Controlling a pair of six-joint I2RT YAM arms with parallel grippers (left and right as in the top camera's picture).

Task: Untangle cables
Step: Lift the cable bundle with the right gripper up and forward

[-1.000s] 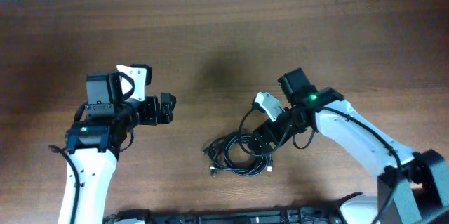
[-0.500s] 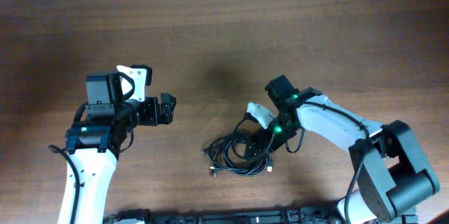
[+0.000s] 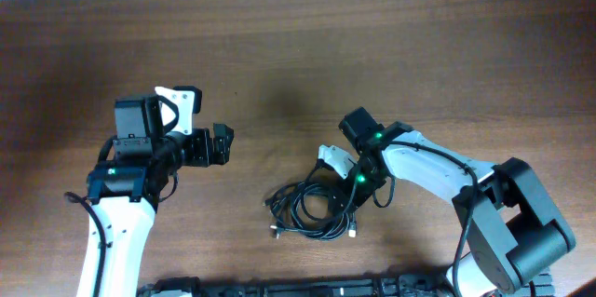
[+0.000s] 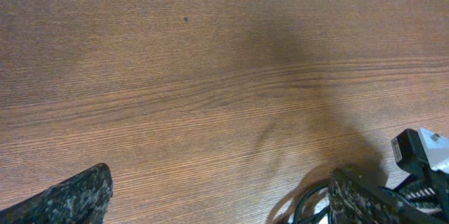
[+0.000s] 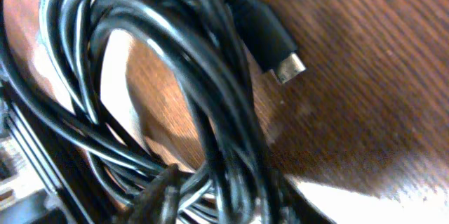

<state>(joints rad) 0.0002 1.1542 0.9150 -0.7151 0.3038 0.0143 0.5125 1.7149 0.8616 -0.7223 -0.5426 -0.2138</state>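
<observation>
The cables lie as one looped black bundle on the wooden table, near its front edge, with plugs sticking out at the lower left. My right gripper is down in the bundle's right side. In the right wrist view the cables fill the frame, a silver-tipped plug points right, and the strands run through my right gripper, which is closing on them. My left gripper hovers open well to the left of the bundle, holding nothing. Its view catches only the cables' edge at the lower right.
The right arm's white wrist part shows at the right edge of the left wrist view. Bare wood stretches between the two arms. A dark strip runs along the table's front edge.
My right gripper slid left and down into the bundle and is closing on the strands. The whole bundle shifted slightly left. The left arm has stayed still.
</observation>
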